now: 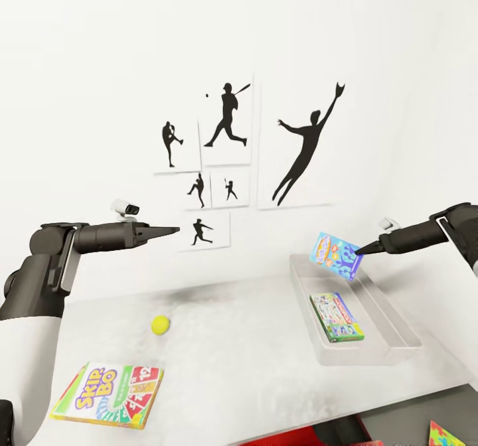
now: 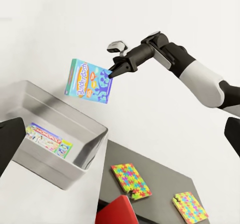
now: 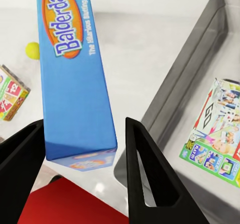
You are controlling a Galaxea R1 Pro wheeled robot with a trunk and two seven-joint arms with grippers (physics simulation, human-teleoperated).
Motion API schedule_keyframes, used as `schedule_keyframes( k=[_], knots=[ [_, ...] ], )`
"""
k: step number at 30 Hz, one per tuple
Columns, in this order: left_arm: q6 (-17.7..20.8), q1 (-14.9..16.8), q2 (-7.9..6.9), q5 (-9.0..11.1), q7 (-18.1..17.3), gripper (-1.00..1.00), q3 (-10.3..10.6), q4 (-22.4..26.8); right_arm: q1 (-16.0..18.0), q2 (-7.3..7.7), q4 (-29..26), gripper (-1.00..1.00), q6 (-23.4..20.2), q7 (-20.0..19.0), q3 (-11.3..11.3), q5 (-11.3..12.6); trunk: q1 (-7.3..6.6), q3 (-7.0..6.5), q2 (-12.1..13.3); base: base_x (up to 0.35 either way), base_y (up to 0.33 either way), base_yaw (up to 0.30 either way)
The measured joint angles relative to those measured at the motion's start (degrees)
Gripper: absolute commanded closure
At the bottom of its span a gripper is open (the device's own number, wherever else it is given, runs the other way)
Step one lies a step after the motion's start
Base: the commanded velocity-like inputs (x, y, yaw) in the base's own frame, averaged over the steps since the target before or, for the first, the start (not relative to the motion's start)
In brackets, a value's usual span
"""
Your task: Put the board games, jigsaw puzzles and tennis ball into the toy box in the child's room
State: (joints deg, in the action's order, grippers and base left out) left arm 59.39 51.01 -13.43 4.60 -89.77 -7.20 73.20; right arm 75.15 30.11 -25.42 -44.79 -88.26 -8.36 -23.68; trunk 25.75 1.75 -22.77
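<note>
Right pincer | grips blue Balderdash box | tilted, above toy box

Pale grey table, against the white wall. Directly on top: grey toy box as landmark; tennis ball well apart from toy box, toward the opposite end; SKIP-BO board game near ball, farther from toy box. Lower dark section beside toy box: two jigsaw puzzles, flat.
</note>
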Motion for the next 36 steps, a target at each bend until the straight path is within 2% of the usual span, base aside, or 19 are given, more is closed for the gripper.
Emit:
schedule_keyframes(
  k=[15, 21, 27, 30, 36],
  knots=[
    [0.0, 0.1, -0.07, 0.0, 0.0, -1.00, -0.1, 0.3, 1.0, -0.31, -0.1, 1.00, -0.1, -0.1, 0.1, 0.1, 0.00, 1.41, 0.0, 0.000, 0.000, -0.100],
    [0.0, 0.1, -0.15, -0.1, 0.0, -1.00, -0.1, 1.5, 2.1, -0.60, -0.2, 1.00, -2.1, 0.0, 0.1, 0.1, 0.00, 1.98, 0.0, 0.000, 0.000, -0.114],
    [0.0, 0.1, -0.55, -0.1, 0.0, -1.00, -0.1, 1.8, 2.9, -1.60, -0.2, 1.00, -3.4, 0.1, 0.0, 0.1, 0.00, 2.55, 0.0, 0.000, 0.000, -0.114],
    [0.0, 0.2, -1.21, -0.1, 0.0, -1.00, -0.2, 1.8, 3.4, -2.67, -0.2, 1.00, -3.5, 0.1, 0.1, 0.1, 0.00, 2.83, 0.0, 0.000, 0.000, -0.110],
    [0.0, 0.2, -1.45, 0.0, 0.0, -1.00, -0.4, 1.8, 4.5, -4.27, -0.2, 1.00, -3.6, 0.1, 0.0, 0.0, 0.00, 3.39, 0.0, 0.000, 0.000, -0.054]
  ],
)
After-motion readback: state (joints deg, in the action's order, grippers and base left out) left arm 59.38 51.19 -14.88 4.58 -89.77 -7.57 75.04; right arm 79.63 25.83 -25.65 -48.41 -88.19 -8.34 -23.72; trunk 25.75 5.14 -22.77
